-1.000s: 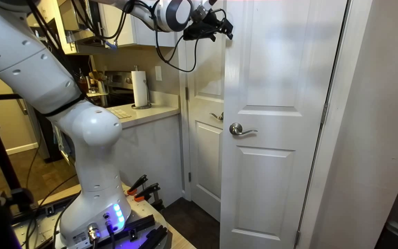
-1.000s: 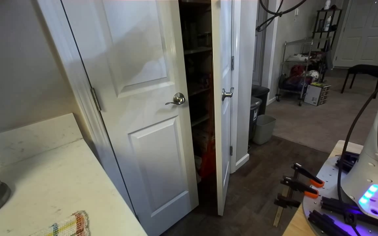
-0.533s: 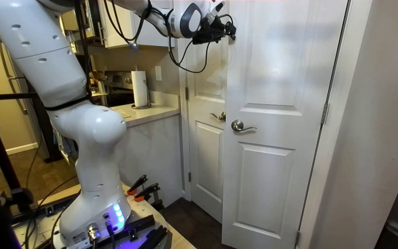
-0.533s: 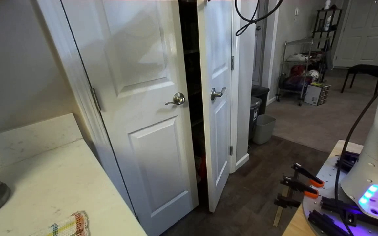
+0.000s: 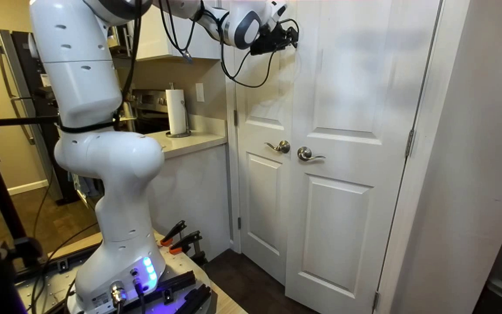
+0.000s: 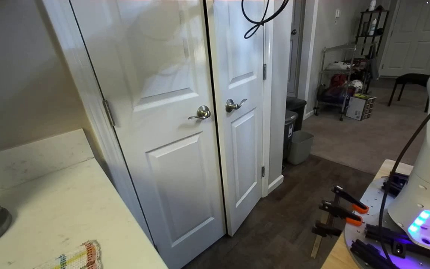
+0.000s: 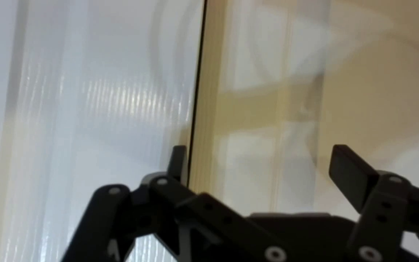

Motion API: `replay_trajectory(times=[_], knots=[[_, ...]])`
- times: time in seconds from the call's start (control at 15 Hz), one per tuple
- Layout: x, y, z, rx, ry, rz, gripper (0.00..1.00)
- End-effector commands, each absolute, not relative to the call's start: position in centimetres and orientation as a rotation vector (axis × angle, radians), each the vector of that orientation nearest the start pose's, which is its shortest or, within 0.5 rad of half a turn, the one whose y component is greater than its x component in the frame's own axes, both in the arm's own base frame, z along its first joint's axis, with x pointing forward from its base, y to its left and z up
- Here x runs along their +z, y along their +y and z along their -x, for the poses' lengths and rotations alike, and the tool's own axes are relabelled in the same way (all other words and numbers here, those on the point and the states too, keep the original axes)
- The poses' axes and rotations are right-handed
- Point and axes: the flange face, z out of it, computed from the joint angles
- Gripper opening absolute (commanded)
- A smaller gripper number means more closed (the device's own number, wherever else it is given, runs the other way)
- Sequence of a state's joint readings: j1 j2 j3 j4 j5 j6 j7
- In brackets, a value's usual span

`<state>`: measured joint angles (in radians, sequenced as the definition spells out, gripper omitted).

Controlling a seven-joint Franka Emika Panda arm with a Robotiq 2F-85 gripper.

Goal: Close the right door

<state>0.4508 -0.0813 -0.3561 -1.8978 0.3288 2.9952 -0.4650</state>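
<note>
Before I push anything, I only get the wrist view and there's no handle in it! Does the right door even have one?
Observer: Yes. In an exterior view, the right door has a silver handle, well below your fingers.

Operator: Oh! And is the door shut all the way at the bottom? I can't see down there.

Observer: Not quite, I think. In an exterior view, at the bottom it stands slightly out in front of the matching white door.

Operator: Okay, then maybe I'll give it a gentle push!
</note>
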Motion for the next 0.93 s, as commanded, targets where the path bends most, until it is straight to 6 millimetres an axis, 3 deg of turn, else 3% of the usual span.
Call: replay_trajectory(times=[0.0, 0.87], knots=[[68.3, 2.7, -60.7, -1.79, -0.36, 2.515, 1.0], [67.4, 1.4, -65.6, -1.866, -0.337, 2.455, 1.0]])
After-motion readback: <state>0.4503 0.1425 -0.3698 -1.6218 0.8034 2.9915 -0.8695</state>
